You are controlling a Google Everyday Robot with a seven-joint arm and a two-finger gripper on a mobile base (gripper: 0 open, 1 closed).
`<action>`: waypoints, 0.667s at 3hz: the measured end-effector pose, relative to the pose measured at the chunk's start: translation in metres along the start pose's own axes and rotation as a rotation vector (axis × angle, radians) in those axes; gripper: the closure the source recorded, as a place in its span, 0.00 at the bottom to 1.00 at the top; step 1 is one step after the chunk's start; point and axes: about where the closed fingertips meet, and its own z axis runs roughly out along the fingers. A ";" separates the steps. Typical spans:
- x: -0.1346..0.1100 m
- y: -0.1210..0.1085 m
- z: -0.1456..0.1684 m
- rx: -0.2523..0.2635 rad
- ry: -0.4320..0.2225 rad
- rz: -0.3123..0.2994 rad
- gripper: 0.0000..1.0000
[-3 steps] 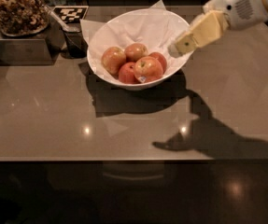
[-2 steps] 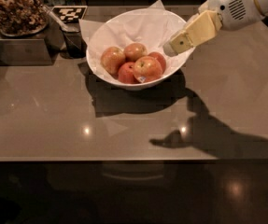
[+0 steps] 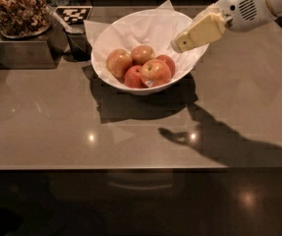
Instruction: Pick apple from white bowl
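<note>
Gripper (image 3: 179,44) is seen upper right, above the white bowl's (image 3: 106,77) right rim, clear of the fruit; open vs. shut can't be told. Apple (image 3: 155,73) is found at bowl's front, upper center, pressed against other apples (image 3: 118,63).

Apple (image 3: 155,73) front in bowl (image 3: 180,65); jaws over right rim; nut container (image 3: 17,9) far left.

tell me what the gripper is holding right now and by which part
Nothing is held. The gripper hangs over the right rim of the white bowl, apart from the apple lying inside.
</note>
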 end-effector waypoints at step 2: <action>-0.001 0.016 0.069 -0.112 -0.084 0.067 0.32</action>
